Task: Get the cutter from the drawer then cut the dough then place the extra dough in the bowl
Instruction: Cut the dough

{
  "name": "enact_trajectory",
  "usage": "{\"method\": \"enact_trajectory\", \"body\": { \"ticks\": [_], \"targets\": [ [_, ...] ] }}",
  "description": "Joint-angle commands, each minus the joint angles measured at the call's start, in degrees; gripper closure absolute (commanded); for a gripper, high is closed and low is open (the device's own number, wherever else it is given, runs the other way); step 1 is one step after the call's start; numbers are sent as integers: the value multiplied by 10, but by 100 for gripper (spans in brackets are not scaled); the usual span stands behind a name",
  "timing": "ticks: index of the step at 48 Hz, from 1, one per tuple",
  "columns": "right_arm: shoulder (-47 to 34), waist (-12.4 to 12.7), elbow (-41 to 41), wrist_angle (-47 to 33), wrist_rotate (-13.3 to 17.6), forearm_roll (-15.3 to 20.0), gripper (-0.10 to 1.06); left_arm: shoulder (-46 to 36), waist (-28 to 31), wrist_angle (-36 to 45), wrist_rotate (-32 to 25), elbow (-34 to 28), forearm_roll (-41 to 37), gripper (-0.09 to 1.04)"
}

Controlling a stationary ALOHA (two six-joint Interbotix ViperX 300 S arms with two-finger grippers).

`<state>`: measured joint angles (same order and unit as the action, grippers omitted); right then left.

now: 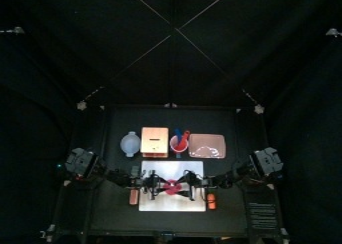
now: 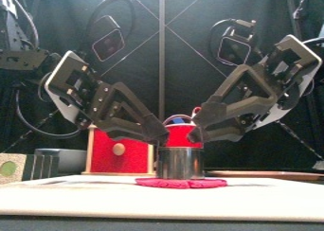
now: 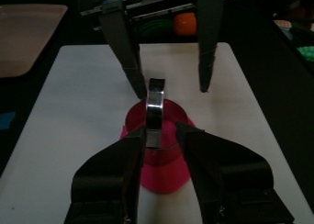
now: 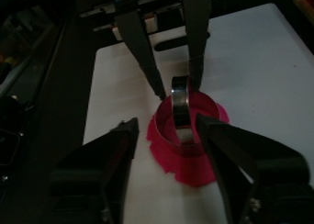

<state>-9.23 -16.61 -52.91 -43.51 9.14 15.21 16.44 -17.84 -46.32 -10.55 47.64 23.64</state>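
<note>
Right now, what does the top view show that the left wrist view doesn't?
Top only: the blue-grey bowl, wooden box and red cup behind the white board. Left wrist only: the metal cutter standing on the dough, between the jaws of the left gripper. Both: the board, the dough, the pink tray and the right gripper.

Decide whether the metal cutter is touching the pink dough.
Touching. The front view shows the cutter standing on the dough, its lower rim meeting the dough with no gap.
</note>
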Motion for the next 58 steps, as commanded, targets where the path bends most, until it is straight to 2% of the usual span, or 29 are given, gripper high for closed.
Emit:
{"method": "enact_trajectory", "body": {
  "ticks": [1,11,22,30,45,50,58],
  "targets": [
    [21,-2,4,2,-1,-1,23,-6,1,-2,-1,-11,-4,22],
    [18,3,4,13,-3,-4,35,-5,1,-2,-1,-11,-4,22],
    [14,4,8,39,-4,-4,35,-5,2,10,-1,-16,-9,22],
    [14,15,11,54,-4,-4,35,-5,7,20,-2,-20,-25,22],
    [14,19,21,69,-3,-19,35,-5,15,39,-2,-28,-47,23],
    [15,20,20,71,-3,-20,36,-5,14,51,-1,-26,-47,28],
    [15,25,20,71,-3,-21,36,-5,14,69,-1,-25,-48,42]
  ]
}}
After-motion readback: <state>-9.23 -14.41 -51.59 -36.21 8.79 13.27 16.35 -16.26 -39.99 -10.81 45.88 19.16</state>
